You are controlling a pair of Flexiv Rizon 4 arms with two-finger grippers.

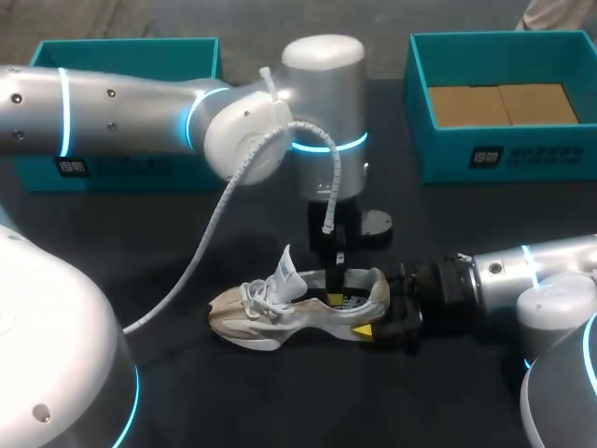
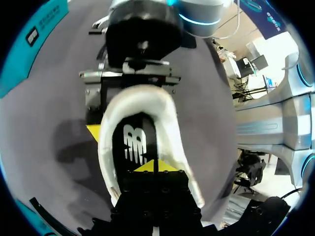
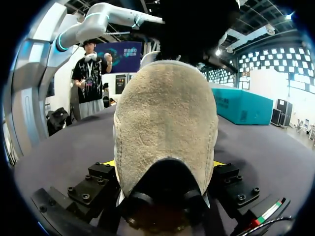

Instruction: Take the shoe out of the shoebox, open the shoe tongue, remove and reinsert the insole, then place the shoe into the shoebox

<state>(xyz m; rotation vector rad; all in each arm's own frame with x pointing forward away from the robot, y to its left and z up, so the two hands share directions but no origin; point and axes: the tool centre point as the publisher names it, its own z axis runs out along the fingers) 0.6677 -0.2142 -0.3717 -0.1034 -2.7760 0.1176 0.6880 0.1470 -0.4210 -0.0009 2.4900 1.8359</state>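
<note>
The sneaker (image 1: 280, 313) stands on its sole on the worktop (image 1: 233, 401), out of its box, with the tongue (image 1: 284, 271) pulled up. The right gripper (image 1: 387, 317) clamps the heel from both sides. The left gripper (image 2: 156, 167) reaches down into the opening, its fingers drawn together and their tips on the black insole (image 2: 135, 142) (whether they pinch it, I cannot tell). This looks like the insole step. The next move needs a sure grip on the insole's heel end while the right arm steadies the shoe. The teal shoebox (image 1: 504, 149) stands well apart.
</note>
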